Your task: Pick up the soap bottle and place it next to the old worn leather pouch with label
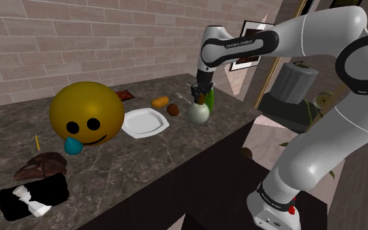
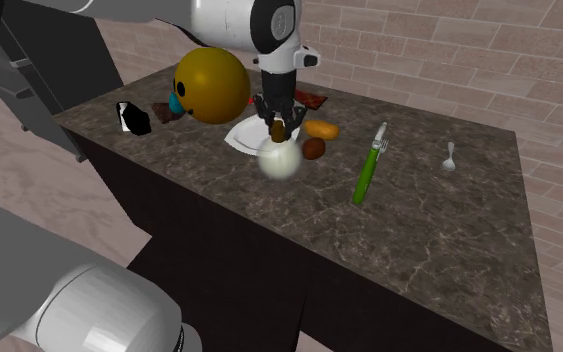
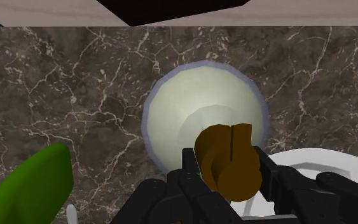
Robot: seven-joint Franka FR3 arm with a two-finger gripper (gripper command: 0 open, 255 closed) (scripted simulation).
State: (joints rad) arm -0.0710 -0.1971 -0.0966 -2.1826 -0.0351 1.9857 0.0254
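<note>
The soap bottle is a round, pale body with a brown pump top. It is near the counter's front edge, beside the white plate. My gripper comes straight down on it and is shut on the brown top, seen from above in the wrist view and from across in the second exterior view, with the bottle below it. I cannot tell whether its base touches the counter. The worn brown leather pouch lies far off toward the shoulder view's lower left.
A big yellow smiley ball with a teal drop stands between plate and pouch. A black and white object lies by the pouch. Orange and brown items, a green-handled tool and a spoon lie near the bottle.
</note>
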